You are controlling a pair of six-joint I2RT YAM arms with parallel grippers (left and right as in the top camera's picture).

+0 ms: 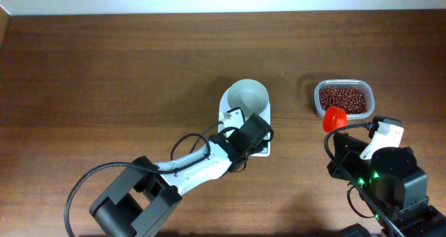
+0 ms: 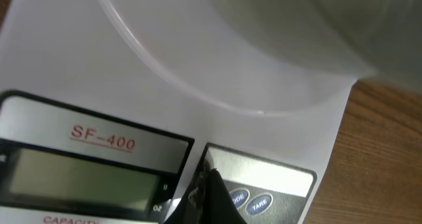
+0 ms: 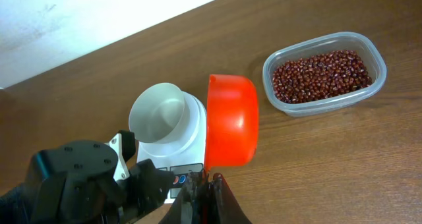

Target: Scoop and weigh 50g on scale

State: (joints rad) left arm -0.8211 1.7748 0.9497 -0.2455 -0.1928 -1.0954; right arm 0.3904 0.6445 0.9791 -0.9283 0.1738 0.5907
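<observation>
a brown wooden table (image 1: 104, 70), seen from above. near its middle sits the scale (image 2: 99, 72), its white bowl (image 1: 247, 97) empty and its display (image 2: 79, 174) blank. nothing looks weighed yet, so the scooping and pouring appear still to do. to the right, well apart from the scale, a clear tub (image 1: 370, 97) holds red beans (image 1: 341, 97). the right pincer (image 3: 211, 191) is clamped on a red scoop (image 3: 231, 122), held at the tub's near edge, no beans visible in it. the left pincer (image 2: 211, 191) is fully closed and holds nothing. its tip is at the scale's small round buttons (image 2: 249, 200); whether it touches them cannot be told.
</observation>
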